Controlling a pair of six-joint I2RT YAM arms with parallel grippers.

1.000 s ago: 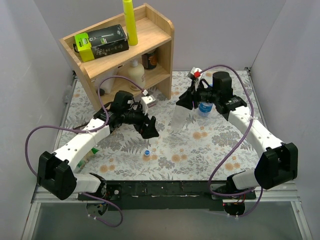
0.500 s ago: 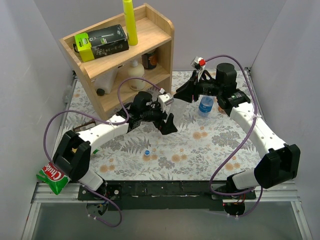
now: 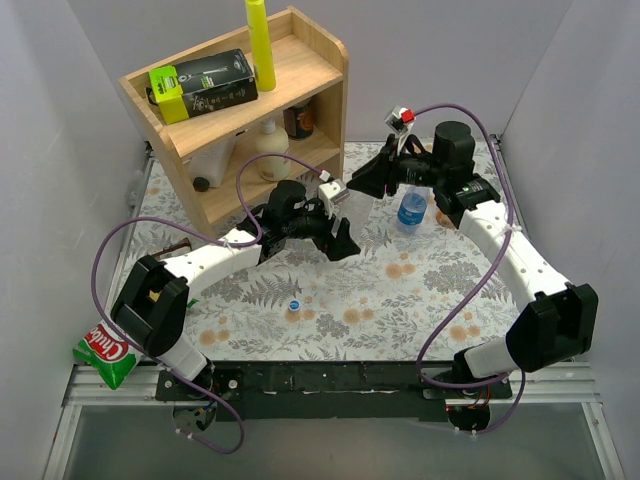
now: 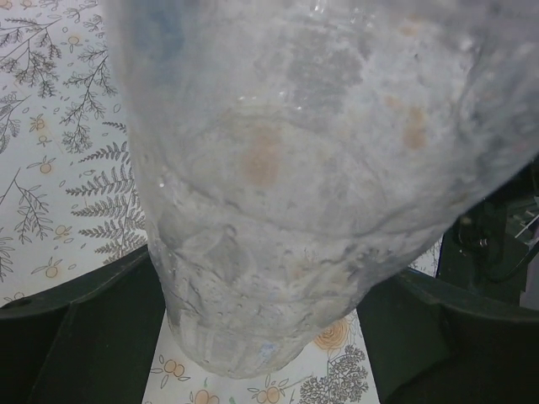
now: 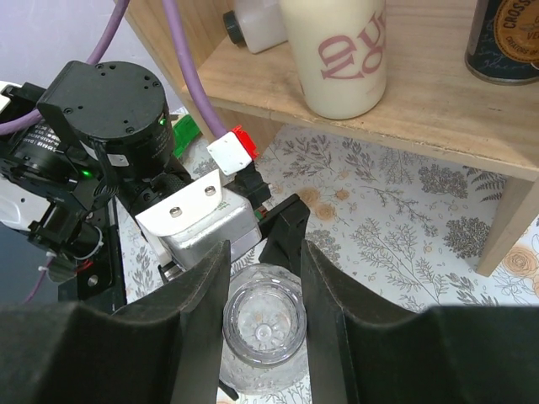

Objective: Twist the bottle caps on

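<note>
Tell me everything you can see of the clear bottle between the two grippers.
The bottle is clear, unlabelled plastic, cloudy and crinkled, with a round body that narrows toward one end. It is off the table, roughly upright between the arms. The right gripper is clamped on one round end, which shows no cap. The left gripper has its fingers either side of the body; whether they press it is unclear.

The cloth (image 3: 420, 290) is white with grey ferns and orange flowers. The cap (image 3: 294, 305) at centre is blue. The plain bottle (image 4: 278, 168) is clear; the other bottle (image 3: 411, 212), right of centre, has a blue label. Upper left, the shelf (image 3: 305, 60) is pale wood, the tube (image 3: 260, 45) yellow, the box (image 3: 205, 85) black and lime.
</note>
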